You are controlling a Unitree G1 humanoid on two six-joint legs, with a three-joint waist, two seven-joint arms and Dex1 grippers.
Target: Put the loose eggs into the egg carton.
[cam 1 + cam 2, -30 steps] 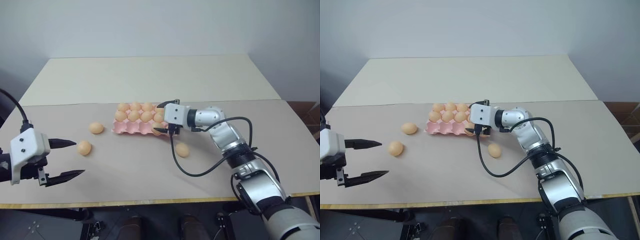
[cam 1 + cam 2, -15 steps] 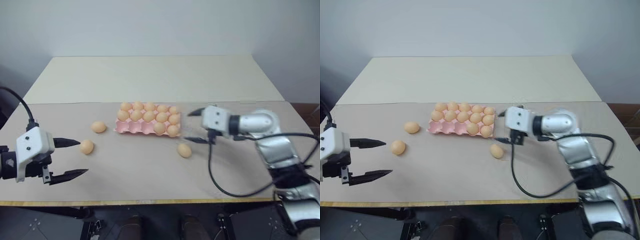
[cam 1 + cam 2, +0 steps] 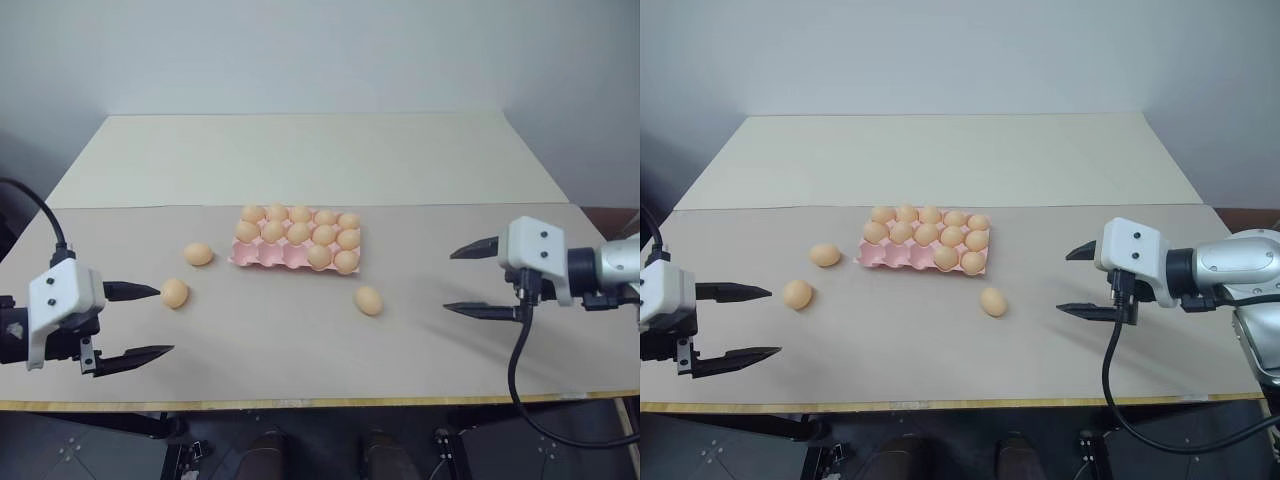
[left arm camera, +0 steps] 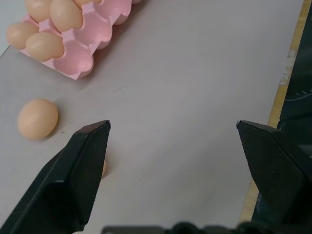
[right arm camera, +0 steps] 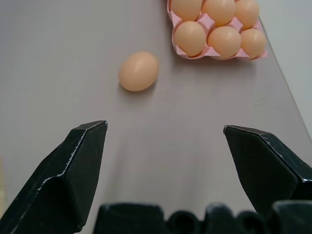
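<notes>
- The flat pink moulded egg carton (image 3: pixel 296 252), three rows of five cups with scalloped edges, lies near the middle of the pale beige tabletop (image 3: pixel 300 340). Tan-orange eggs fill its back and middle rows, and two more sit at the right end of its front row; the other three front cups are bare.
- Three small smooth tan-orange loose eggs lie on the table outside the carton. One (image 3: pixel 198 254) rests just left of the carton.
- A second loose egg (image 3: pixel 174 293) lies further left and nearer the front edge, just beside the upper fingertip of the left gripper (image 3: pixel 146 322).
- The third loose egg (image 3: pixel 368 300) lies in front of the carton's right end, apart from it.
- The left gripper's two black fingers are spread wide with nothing between them, hanging over the left front of the table.
- The right gripper (image 3: pixel 470 281) hangs over the right side, well apart from the carton, its fingers also spread wide and empty, pointing towards the third egg.
</notes>
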